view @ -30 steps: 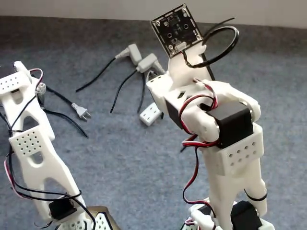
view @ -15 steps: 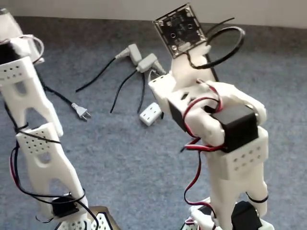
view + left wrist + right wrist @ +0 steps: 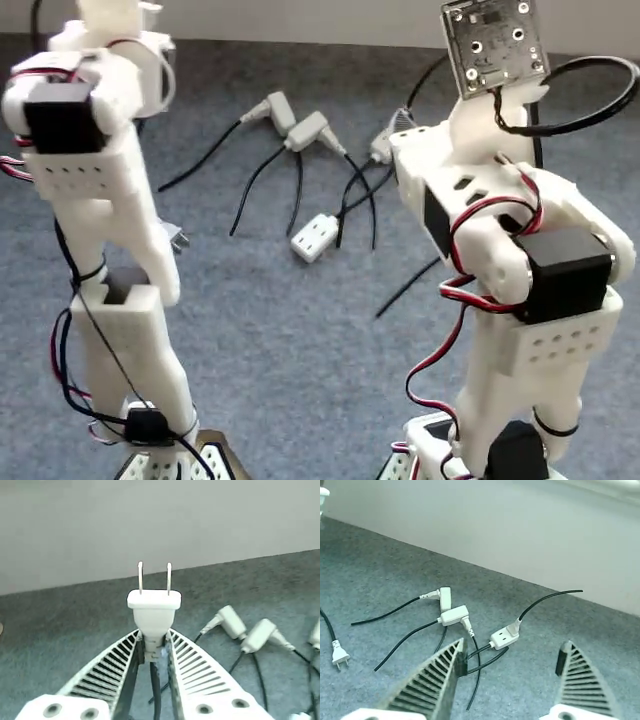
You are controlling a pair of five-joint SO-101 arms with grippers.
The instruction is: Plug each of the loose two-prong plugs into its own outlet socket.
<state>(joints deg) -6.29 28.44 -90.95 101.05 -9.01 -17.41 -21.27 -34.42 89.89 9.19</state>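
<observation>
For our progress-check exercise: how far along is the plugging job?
Done: one plug is clamped in the left gripper, prongs free. In hand: nothing is being inserted; the right gripper hangs open, empty. Left: that plug and a second plug loose on the carpet both need sockets; the outlet socket lies unused.

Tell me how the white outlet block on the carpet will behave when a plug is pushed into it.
The outlet block looks small and light and lies loose on the carpet, so pressing the plug in will probably make it slide or tip unless held. Its boxy, flat-lying shape should keep it from rolling. The carpet may slow a slide slightly.
</observation>
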